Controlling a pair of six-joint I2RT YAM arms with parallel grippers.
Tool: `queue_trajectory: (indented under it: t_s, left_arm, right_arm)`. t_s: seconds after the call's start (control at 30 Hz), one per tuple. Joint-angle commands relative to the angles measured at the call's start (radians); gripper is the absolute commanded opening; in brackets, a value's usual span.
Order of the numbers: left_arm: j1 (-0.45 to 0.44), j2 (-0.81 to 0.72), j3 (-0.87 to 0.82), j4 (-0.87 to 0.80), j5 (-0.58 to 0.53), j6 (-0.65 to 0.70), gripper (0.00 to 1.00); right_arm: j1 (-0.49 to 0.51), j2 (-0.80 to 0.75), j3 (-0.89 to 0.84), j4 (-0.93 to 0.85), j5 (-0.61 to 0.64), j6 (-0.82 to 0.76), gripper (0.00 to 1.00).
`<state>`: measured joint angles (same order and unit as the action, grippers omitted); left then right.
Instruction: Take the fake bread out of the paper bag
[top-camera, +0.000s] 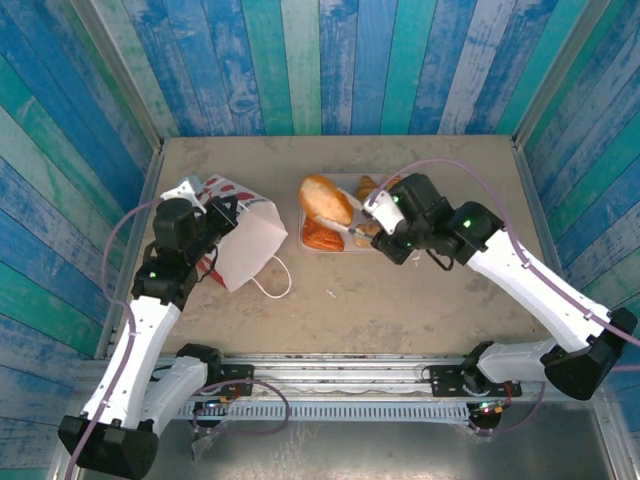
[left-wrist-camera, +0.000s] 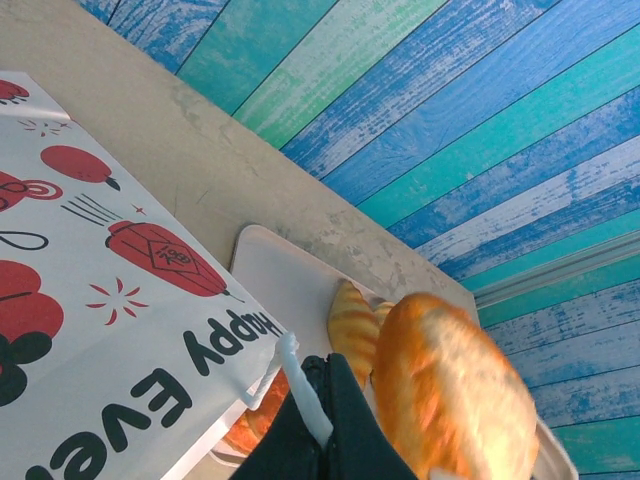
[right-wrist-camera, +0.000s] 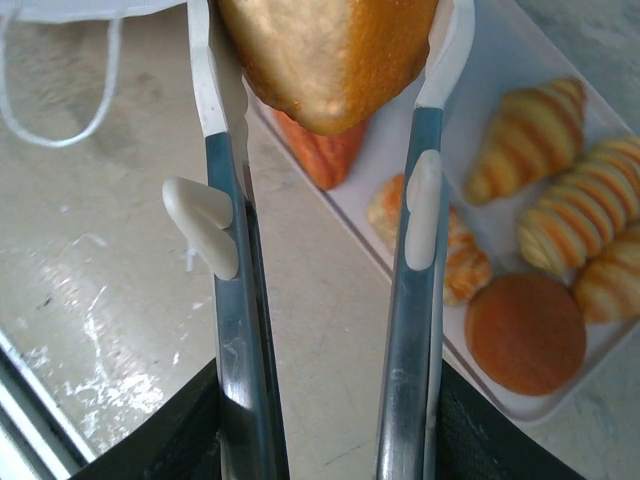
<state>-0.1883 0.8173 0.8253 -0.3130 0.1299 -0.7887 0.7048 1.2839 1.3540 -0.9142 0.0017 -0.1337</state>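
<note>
The red-and-white paper bag (top-camera: 245, 240) lies on the table at the left, lettering showing (left-wrist-camera: 100, 300). My left gripper (top-camera: 215, 215) is shut on its white cord handle (left-wrist-camera: 300, 385). My right gripper (top-camera: 395, 225) is shut on metal tongs (right-wrist-camera: 228, 300). The tongs' white tips clamp a golden oval roll (right-wrist-camera: 330, 50) of fake bread over the left end of the pink tray (top-camera: 303, 228). Croissants (right-wrist-camera: 525, 135), a round bun (right-wrist-camera: 525, 330) and a flaky piece (right-wrist-camera: 455, 255) lie in the tray. An orange-brown pastry (left-wrist-camera: 262, 420) shows just past the bag's edge.
The bag's other cord loop (top-camera: 272, 285) lies on the table toward the near edge. Blue and green plank walls (top-camera: 330, 60) close in the table on three sides. Bare tabletop (top-camera: 400, 300) stretches between the tray and the arm bases.
</note>
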Motion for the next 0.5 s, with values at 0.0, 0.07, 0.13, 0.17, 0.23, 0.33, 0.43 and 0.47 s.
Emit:
queue_trajectory:
  t_s: [0.0, 0.07, 0.13, 0.17, 0.23, 0.33, 0.43, 0.47]
  left_arm:
    - [-0.002, -0.028, -0.009, 0.024, -0.004, -0.002, 0.0]
    - [-0.002, -0.03, -0.006, 0.022, 0.0, 0.007, 0.0]
    - [-0.002, -0.03, -0.009, 0.023, 0.004, 0.012, 0.0]
    - [-0.002, -0.031, -0.009, 0.023, 0.008, 0.014, 0.0]
    - [-0.002, -0.03, -0.009, 0.028, 0.019, 0.018, 0.0]
    - [-0.002, -0.024, -0.012, 0.035, 0.037, 0.026, 0.0]
    - [-0.002, -0.018, -0.012, 0.041, 0.055, 0.032, 0.0]
    - [-0.003, -0.017, -0.012, 0.041, 0.063, 0.035, 0.0]
  right_arm:
    - [-0.078, 0.008, 0.046, 0.029, -0.066, 0.055, 0.45]
    - [-0.132, 0.014, 0.052, 0.029, -0.1, 0.058, 0.45]
    - [-0.182, 0.021, 0.06, 0.031, -0.136, 0.062, 0.45]
    - [-0.206, 0.027, 0.064, 0.03, -0.157, 0.064, 0.45]
    - [-0.252, 0.04, 0.075, 0.032, -0.198, 0.07, 0.45]
    - [-0.291, 0.08, 0.087, 0.04, -0.27, 0.074, 0.45]
    - [-0.294, 0.14, 0.119, 0.037, -0.275, 0.07, 0.45]
    - [-0.294, 0.163, 0.13, 0.036, -0.282, 0.066, 0.45]
